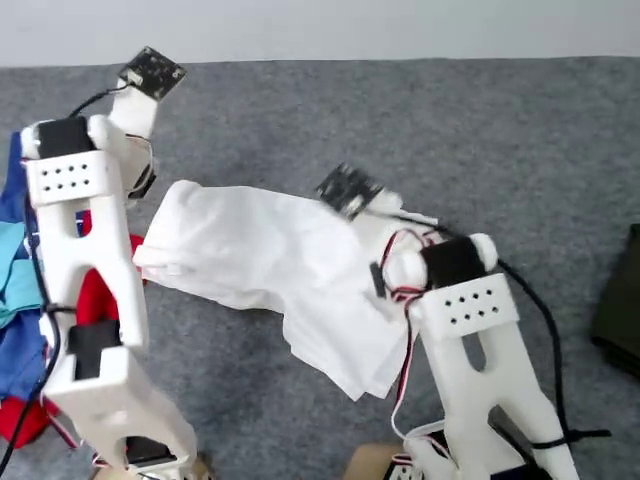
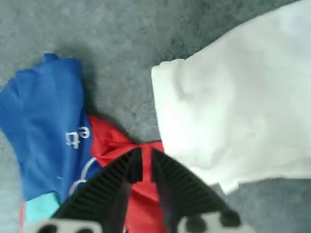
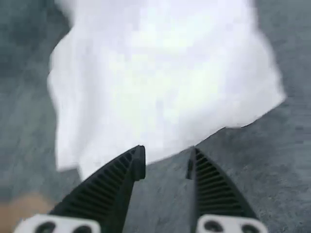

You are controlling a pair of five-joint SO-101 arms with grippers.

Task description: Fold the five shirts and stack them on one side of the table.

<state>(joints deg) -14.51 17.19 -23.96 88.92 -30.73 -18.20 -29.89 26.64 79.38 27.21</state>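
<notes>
The white shirt [image 1: 270,260] lies rumpled across the middle of the high view, one end bunched toward the left-centre and the other trailing down toward the lower centre, partly doubled over but not yet a neat fold. At the left edge of that view a heap of other shirts waits: a red shirt [image 2: 141,194], a blue shirt [image 2: 39,126] and a turquoise one [image 2: 41,206], overlapping one another, with the red just beside the white shirt's near corner. The right gripper [image 3: 166,158] hangs with its jaws spread apart above the white shirt's ragged edge, nothing between them. The left gripper [image 2: 146,160] has its jaws drawn almost together, only a slit between, over the red shirt and apparently gripping nothing. All rests on the grey felt table cover [image 1: 500,130]. Folding of the white shirt looks to be the step in hand; next, the right jaws likely need to drop onto that edge and pinch it, while the left must open before taking a corner
</notes>
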